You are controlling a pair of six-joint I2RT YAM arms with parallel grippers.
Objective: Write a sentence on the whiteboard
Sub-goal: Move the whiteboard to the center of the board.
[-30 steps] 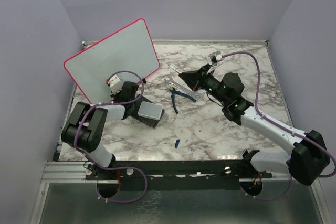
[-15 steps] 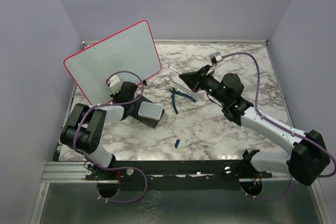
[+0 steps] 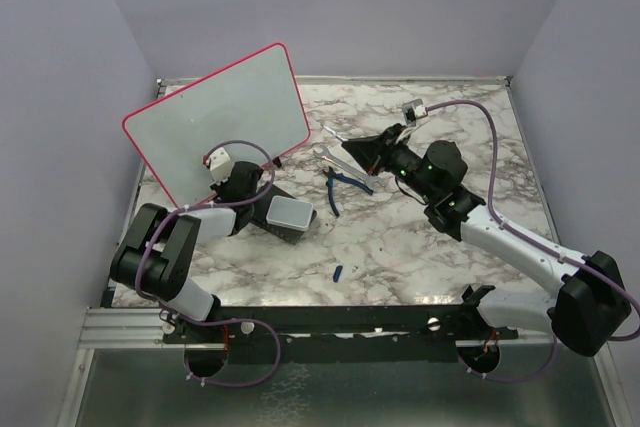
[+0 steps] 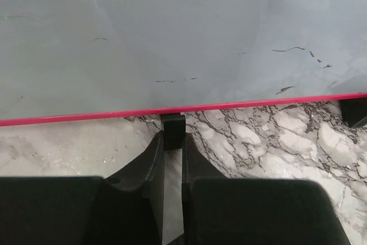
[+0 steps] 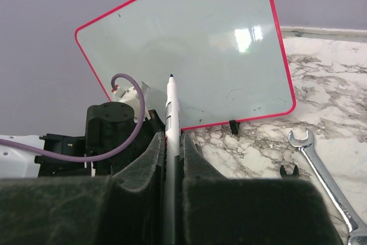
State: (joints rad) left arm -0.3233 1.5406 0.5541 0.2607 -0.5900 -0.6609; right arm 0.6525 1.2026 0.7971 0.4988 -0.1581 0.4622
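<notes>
The whiteboard [image 3: 215, 117] stands tilted at the back left, white with a red-pink frame. No sentence shows on it, only a few faint dark specks [image 4: 289, 50]. My left gripper [image 3: 262, 172] is low at the board's bottom edge. In the left wrist view the left gripper [image 4: 172, 142] is shut on one of the board's small black feet [image 4: 173, 123]. My right gripper [image 3: 365, 152] hovers right of the board, shut on a white marker [image 5: 170, 113]. The marker's dark tip points at the whiteboard [image 5: 189, 44] without touching it.
A dark block with a grey-white pad [image 3: 288, 215] lies beside the left arm. A silver wrench [image 3: 338, 165] and blue-handled pliers [image 3: 345, 183] lie under the right gripper. A small blue cap [image 3: 338, 272] sits near the front edge. Purple walls close in on three sides.
The left gripper has closed on the board's foot, and the board has shifted slightly to the right. The right gripper has barely moved with the marker.
</notes>
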